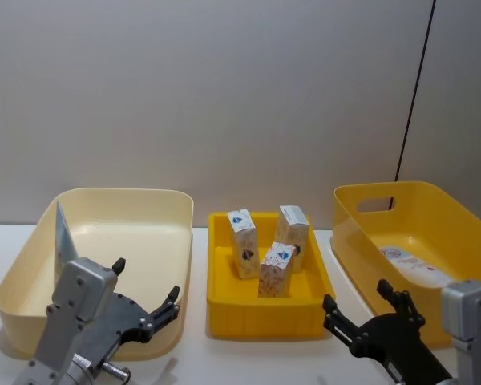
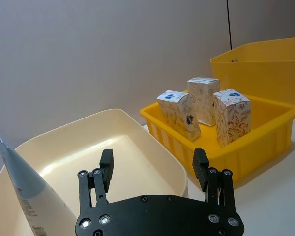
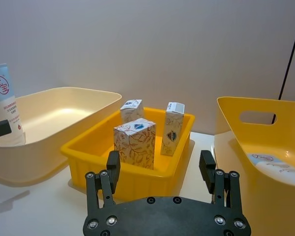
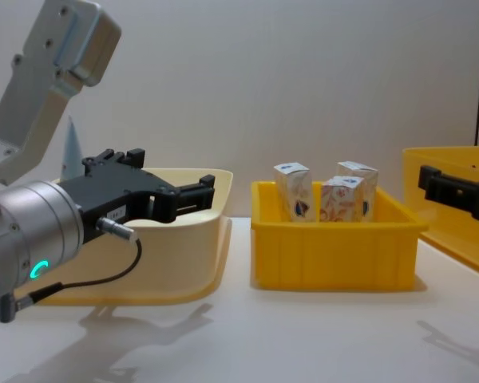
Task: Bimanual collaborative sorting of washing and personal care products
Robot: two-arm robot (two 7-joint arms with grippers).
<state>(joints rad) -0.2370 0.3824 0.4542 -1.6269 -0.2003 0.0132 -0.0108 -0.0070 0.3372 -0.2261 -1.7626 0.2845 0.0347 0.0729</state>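
**Sorting status: both grippers empty, cartons grouped, tubes split**

The work surface is a smooth white table (image 1: pixel 256 361) in front of a plain grey wall (image 1: pixel 224 96). Three containers stand in a row on it.

1. Cream bin (image 1: pixel 120 191), robot's left: glossy moulded plastic with rounded corners. One pale-blue tube (image 1: pixel 64 237) leans against its left wall, flat end up.
2. Yellow tray (image 1: pixel 264 317), centre: rigid, square-cornered, low-walled. Three cartons (image 1: pixel 243 242) stand upright inside, close together. They are matt white card with an orange pattern.
3. Yellow bin (image 1: pixel 349 241), robot's right: deep, with a handle slot. A second tube (image 1: pixel 413 263) lies flat on its floor.

The left gripper (image 1: pixel 147 278) hovers over the near edge of the cream bin, fingers spread wide, holding nothing. The right gripper (image 1: pixel 355 293) hovers near the front of the yellow bin, likewise spread and empty.

Assessment: the sort appears partly done. The cartons are together, but the tubes sit in separate bins, so at least one transfer probably remains. The tubes look soft and slippery; the cartons look light and easy to tip.
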